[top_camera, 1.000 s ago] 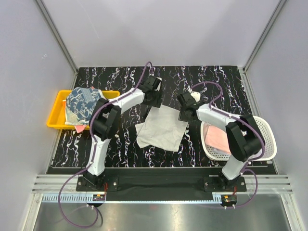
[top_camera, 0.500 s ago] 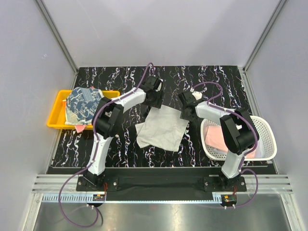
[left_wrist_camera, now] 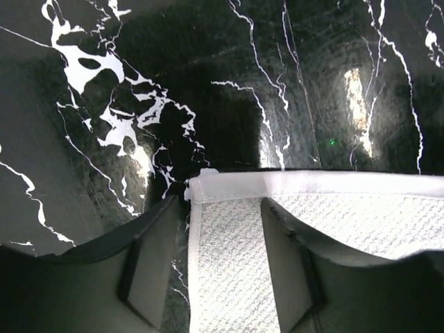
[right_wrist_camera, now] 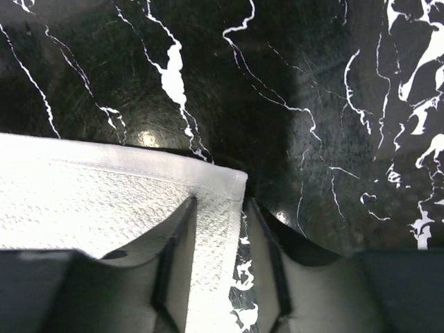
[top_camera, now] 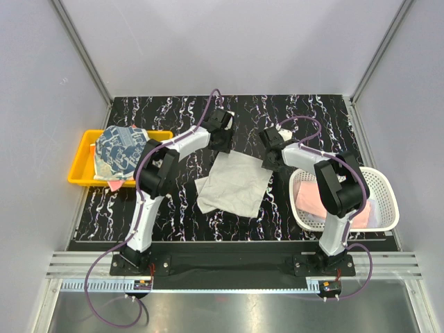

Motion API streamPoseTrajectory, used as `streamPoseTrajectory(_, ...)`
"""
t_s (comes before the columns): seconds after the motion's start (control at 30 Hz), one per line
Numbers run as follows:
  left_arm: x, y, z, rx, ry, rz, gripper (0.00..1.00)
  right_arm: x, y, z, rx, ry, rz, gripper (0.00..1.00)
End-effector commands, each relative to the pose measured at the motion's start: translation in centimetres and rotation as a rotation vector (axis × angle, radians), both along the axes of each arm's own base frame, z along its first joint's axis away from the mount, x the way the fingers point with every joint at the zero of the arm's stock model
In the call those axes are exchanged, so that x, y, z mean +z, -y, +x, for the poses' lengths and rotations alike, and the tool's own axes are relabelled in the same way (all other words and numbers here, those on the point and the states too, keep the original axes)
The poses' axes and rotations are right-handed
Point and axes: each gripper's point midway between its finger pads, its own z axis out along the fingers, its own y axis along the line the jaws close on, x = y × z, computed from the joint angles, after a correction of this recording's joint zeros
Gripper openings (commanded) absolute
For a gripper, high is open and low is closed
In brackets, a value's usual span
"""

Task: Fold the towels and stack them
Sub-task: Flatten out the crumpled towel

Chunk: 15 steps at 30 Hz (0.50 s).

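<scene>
Left hand (left_wrist_camera: pixel 220 274) has its fingers (left_wrist_camera: pixel 149 267) spread apart, astride the far left corner of the whitish towel (left_wrist_camera: pixel 361 208). One finger comes down on the bare black marbled bench (left_wrist_camera: pixel 208 83) just beside the hem and the other on the cloth, with nothing pinched between them. Right hand (right_wrist_camera: pixel 220 277) mirrors it at the far right corner of the same towel. Its fingers (right_wrist_camera: pixel 177 270) stand closer together but are not closed, and a strip of hem and a sliver of bench show in the gap.

From above, the towel lies flat in the middle of the bench as a skewed rectangle, with both arms reaching in from the sides to its far edge. To the left, a yellow tray (top_camera: pixel 80 170) sits at the bench's edge. It holds a blue-patterned towel (top_camera: pixel 121 149) on top, with a bit of pink cloth (top_camera: pixel 114 186) peeking out beneath. To the right, a white mesh basket (top_camera: pixel 385 201) holds a pale pink towel (top_camera: pixel 312 198), partly hidden by the right arm.
</scene>
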Motion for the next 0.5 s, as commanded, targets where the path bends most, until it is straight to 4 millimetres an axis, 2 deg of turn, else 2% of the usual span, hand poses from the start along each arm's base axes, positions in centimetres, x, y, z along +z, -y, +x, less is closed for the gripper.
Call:
streamPoseTrajectory(0.0,-1.1,1.0,-0.1,-0.01,-0.037,-0.05,0.47,0.3,-0.7,1.3,0.016,0.023,0.022,0.4)
streamPoseTrajectory(0.07,-1.3,0.9,-0.2,-0.004,-0.042,-0.049,0.39,0.2,-0.8,1.4,0.023,0.021,0.021,0.35)
streamPoseTrajectory(0.1,-1.4,0.9,-0.3,-0.004,-0.043,-0.045,0.3,-0.1,-0.9,1.4,0.026,0.016,0.019,0.33)
streamPoseTrajectory(0.2,-0.9,0.7,-0.3,0.002,-0.033,-0.043,0.21,-0.2,-1.1,1.6,0.044,0.01,0.019,0.24)
streamPoseTrajectory(0.23,-0.9,0.6,-0.3,0.004,-0.03,-0.042,0.15,-0.3,-1.1,1.7,0.047,0.007,0.017,0.22)
streamPoseTrajectory(0.3,-0.3,0.6,-0.2,0.005,-0.02,-0.046,0.11,-0.4,-1.2,1.8,0.054,0.001,0.016,0.12)
streamPoseTrajectory(0.33,-0.1,0.6,-0.2,0.004,-0.018,-0.049,0.05,-0.2,-1.3,1.9,0.059,0.005,0.014,0.09)
streamPoseTrajectory(0.4,0.8,0.3,0.2,0.019,0.01,-0.035,0.0,0.3,-1.2,2.2,0.061,0.016,0.002,0.0)
streamPoseTrajectory(0.47,2.4,0.1,0.5,0.03,0.041,-0.037,0.0,1.4,-1.0,2.7,0.071,0.033,-0.013,0.0)
